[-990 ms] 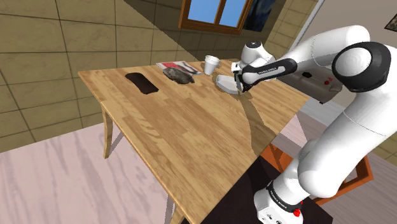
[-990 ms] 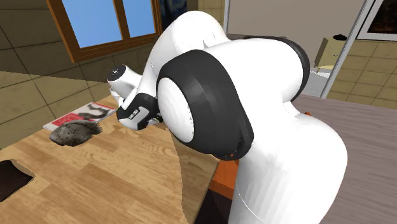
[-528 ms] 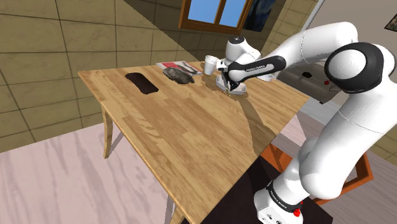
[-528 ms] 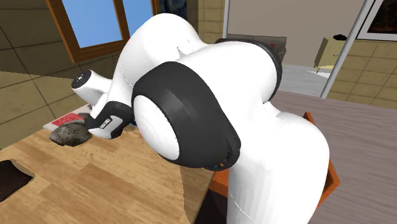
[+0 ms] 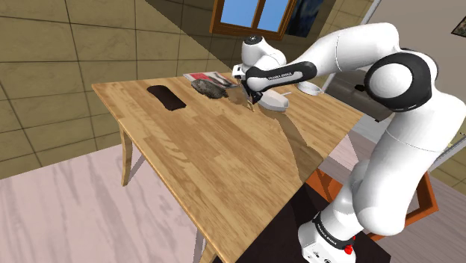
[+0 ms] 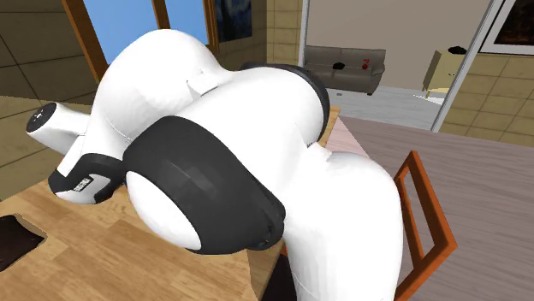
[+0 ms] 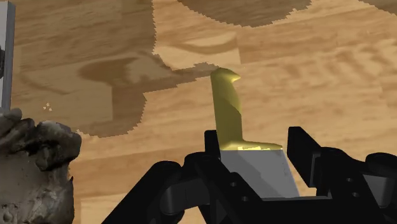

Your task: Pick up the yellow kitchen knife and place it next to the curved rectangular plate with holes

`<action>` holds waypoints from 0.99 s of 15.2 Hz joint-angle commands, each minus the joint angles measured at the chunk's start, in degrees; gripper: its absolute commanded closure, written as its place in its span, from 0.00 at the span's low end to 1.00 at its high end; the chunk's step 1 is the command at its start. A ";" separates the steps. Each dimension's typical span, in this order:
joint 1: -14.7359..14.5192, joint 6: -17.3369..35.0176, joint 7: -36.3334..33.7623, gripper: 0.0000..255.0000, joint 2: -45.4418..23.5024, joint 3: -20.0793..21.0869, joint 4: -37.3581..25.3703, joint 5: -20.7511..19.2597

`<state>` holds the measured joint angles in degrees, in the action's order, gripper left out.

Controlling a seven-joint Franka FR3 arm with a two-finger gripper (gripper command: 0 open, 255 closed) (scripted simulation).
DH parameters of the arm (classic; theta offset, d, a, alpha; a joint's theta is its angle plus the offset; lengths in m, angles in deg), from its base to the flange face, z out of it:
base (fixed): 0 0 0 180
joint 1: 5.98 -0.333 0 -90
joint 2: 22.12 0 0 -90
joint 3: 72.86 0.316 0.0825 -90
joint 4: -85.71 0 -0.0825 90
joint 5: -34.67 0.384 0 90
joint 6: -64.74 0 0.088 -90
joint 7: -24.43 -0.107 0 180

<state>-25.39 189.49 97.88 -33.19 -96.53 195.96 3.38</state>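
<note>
claw (image 7: 254,151) is clamping the knife (image 7: 228,108) by its flat grey blade, curved yellow handle sticking out ahead. It's hanging over the grainy wooden table (image 7: 331,57) near the far edge, just beside a rough dark lump (image 7: 32,159).

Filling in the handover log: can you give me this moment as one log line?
phase: carry | gripper: shut on yellow-handled knife, by its grey blade | position: over wooden table, near white plate | placed: not yet

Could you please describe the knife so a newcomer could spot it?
Over the wooden table, find the black gripper beside the grey rocky lump. The knife is clasped between its fingers: grey blade, yellow handle, the only yellow thing there.
</note>
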 commanded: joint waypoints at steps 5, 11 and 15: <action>-3.13 -5.59 -3.02 1.00 -6.60 3.02 -9.42 3.16; -5.53 -12.30 -4.84 1.00 -15.23 5.55 -22.54 6.42; -6.66 -17.86 -5.43 1.00 -22.47 6.97 -34.15 8.57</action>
<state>-31.79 173.22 92.52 -53.86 -89.89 164.93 11.42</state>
